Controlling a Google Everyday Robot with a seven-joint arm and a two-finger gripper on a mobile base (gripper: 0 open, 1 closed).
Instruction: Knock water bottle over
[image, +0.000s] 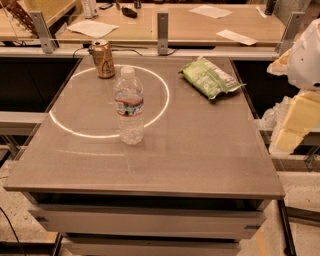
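Observation:
The water bottle (129, 106) stands upright on the grey table (200, 150), left of the middle. It is clear ribbed plastic with a white cap and a red-white-dark label band. My gripper (296, 122) shows as white and cream-coloured parts at the right edge of the view, beyond the table's right side. It is far to the right of the bottle and touches nothing on the table.
A gold-brown drink can (103, 59) stands behind the bottle at the back left. A green snack bag (209, 76) lies at the back right. A bright ring of light (162, 95) lies on the tabletop. Desks with papers (93, 27) stand behind.

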